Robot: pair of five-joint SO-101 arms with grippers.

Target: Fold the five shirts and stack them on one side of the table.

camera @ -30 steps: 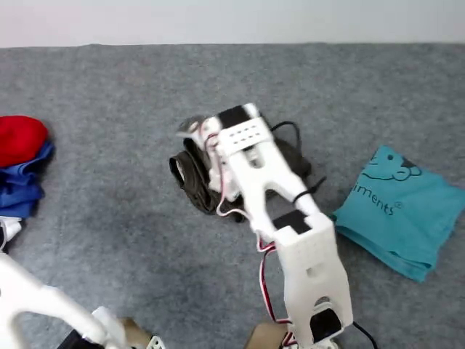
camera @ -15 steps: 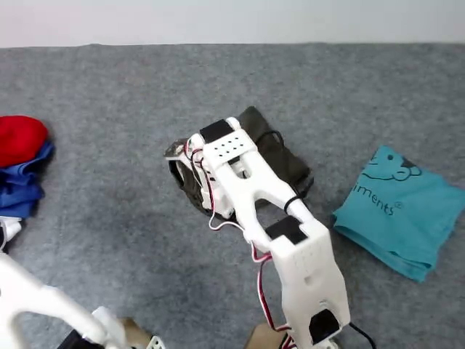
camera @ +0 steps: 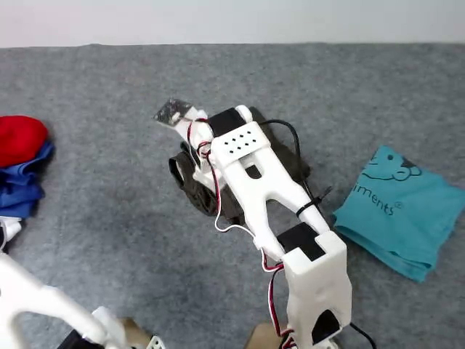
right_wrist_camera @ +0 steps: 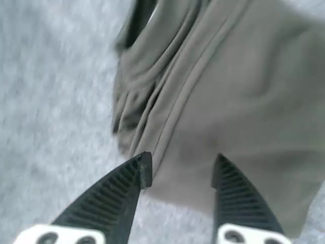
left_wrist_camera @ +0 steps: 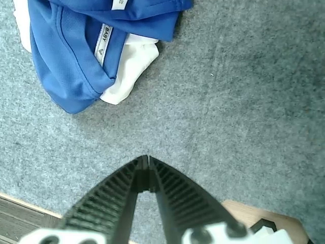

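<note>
teal shirt: folded, right side of table.
dark shirt: bunched, mid-table.
blue shirt: crumpled, left edge, touching red shirt.
right gripper: fingers apart, over dark shirt.
left gripper: fingers together, near blue shirt.

The teal shirt, folded near the right edge of the tabletop, carries a slanted line of dark lettering beneath a dark outline drawing. The blue shirt at the left edge has a white neck label printed in grey capitals. Beside it at the collar is a small white tag whose print is too small to read.
</note>
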